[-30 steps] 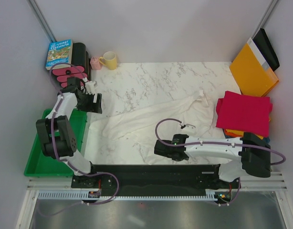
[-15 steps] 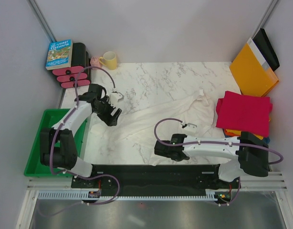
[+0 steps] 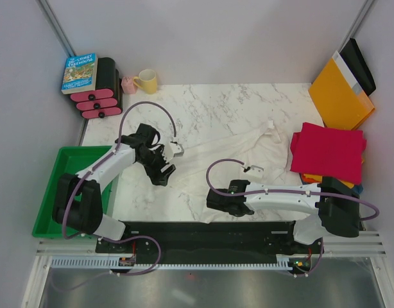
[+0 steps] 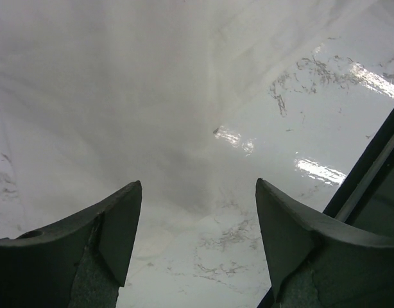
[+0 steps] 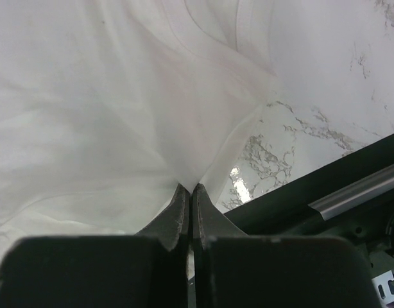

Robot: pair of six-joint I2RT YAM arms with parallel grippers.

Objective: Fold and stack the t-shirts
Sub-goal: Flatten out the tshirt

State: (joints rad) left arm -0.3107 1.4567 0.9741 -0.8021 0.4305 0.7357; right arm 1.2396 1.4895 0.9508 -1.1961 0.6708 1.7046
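Note:
The large white t-shirt (image 3: 229, 151) lies wrinkled across the marbled table. My right gripper (image 3: 210, 202) is shut on its near edge; in the right wrist view the cloth (image 5: 107, 109) is pinched at the tips of the gripper (image 5: 189, 187). My left gripper (image 3: 163, 171) hangs open over the shirt's left end. In the left wrist view the gripper (image 4: 198, 186) has nothing between its fingers, with the shirt (image 4: 120, 96) just beyond them. A folded crimson shirt (image 3: 327, 151) tops a stack at the right, an orange one (image 3: 316, 178) showing under it.
A green bin (image 3: 49, 212) sits off the table's left edge. At the back left are a book (image 3: 79, 72), a black and pink rack (image 3: 97, 102), a yellow mug (image 3: 146, 81) and a pink cup (image 3: 128, 84). An orange envelope (image 3: 340, 96) leans at the back right.
My left arm has swung from the table's far left edge rightward and nearer, over the white shirt's left end, its jaws a little narrower. The right gripper has kept its hold.

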